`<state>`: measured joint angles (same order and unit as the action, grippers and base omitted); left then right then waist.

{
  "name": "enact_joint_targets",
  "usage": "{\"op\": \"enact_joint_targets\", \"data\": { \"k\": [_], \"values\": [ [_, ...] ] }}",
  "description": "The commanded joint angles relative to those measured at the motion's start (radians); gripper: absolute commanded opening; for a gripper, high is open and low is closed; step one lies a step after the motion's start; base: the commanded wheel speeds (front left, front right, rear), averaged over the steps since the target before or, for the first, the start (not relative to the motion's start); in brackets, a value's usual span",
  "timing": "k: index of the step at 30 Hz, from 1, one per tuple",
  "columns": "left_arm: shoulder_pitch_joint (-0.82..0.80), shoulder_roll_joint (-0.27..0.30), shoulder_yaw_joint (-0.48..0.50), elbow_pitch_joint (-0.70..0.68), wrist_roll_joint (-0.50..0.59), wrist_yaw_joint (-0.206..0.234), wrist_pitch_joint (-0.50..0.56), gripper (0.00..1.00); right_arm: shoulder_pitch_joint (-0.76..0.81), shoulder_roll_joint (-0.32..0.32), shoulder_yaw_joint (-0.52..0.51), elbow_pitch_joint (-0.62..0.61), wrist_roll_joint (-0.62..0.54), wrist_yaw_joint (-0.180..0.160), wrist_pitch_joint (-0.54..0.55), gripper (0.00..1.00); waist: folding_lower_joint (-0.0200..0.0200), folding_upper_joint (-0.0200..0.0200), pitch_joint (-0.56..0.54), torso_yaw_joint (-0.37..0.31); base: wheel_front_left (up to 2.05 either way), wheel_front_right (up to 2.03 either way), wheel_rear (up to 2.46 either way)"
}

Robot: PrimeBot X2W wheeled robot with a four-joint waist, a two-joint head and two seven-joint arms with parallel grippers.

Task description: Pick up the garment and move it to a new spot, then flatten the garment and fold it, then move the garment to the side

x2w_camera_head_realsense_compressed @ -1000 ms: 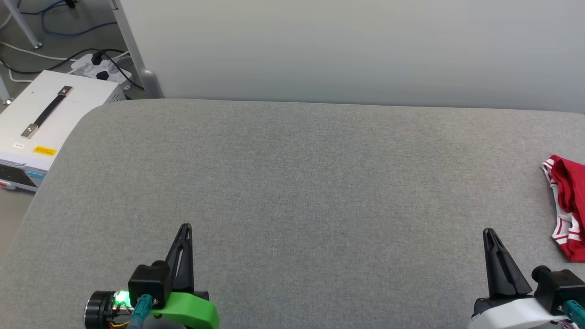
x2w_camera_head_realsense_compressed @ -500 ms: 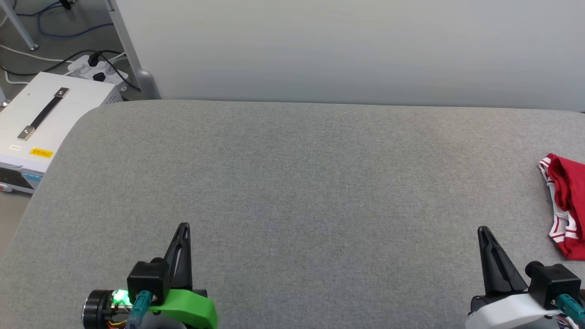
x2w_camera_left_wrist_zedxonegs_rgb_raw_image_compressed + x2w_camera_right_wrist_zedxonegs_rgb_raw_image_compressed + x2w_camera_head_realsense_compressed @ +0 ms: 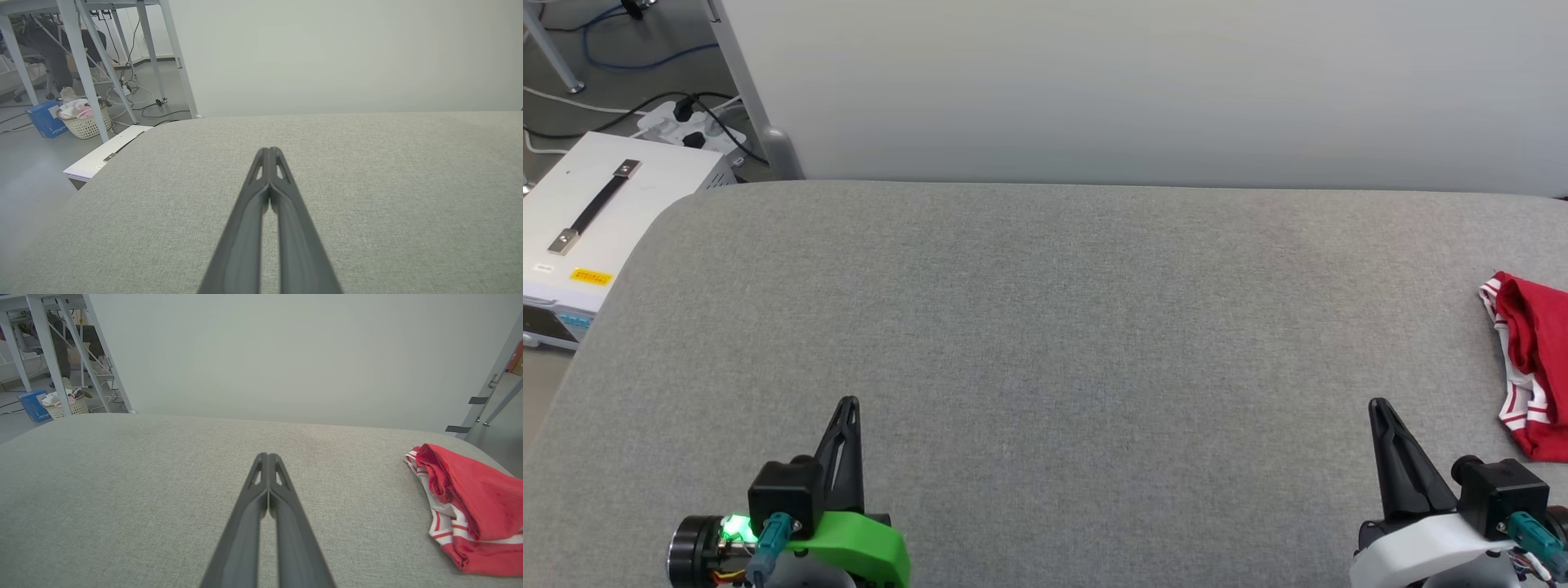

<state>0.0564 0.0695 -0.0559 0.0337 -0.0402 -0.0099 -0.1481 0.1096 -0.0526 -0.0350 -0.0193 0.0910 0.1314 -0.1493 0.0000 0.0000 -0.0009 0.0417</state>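
Garment (image 3: 1531, 363) bunched at worktop (image 3: 1045, 327) right edge. Left gripper (image 3: 849, 402) and right gripper (image 3: 1377, 403) clenched, empty, near front edge.

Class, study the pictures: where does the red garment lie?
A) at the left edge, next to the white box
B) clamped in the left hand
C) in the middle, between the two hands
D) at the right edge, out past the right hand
D: the garment lies bunched at the right edge of the grey surface, beyond the shut right hand and apart from it.
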Motion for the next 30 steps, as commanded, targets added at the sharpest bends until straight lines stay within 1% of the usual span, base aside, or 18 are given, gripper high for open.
{"op": "enact_joint_targets", "data": {
  "k": [1, 30],
  "values": [
    [-0.020, -0.003, 0.006, -0.005, 0.010, 0.004, 0.006, 0.00, -0.022, 0.001, 0.002, 0.004, -0.008, 0.000, 0.006, 0.00, 0.0000, 0.0000, 0.000, -0.001, 0.00, 0.00, 0.00],
    [-0.035, -0.010, 0.026, -0.017, 0.022, 0.006, 0.065, 0.00, -0.058, 0.001, 0.016, 0.010, -0.042, -0.001, 0.065, 0.00, 0.0000, 0.0000, 0.000, -0.018, 0.00, 0.00, 0.00]
  ]
}}
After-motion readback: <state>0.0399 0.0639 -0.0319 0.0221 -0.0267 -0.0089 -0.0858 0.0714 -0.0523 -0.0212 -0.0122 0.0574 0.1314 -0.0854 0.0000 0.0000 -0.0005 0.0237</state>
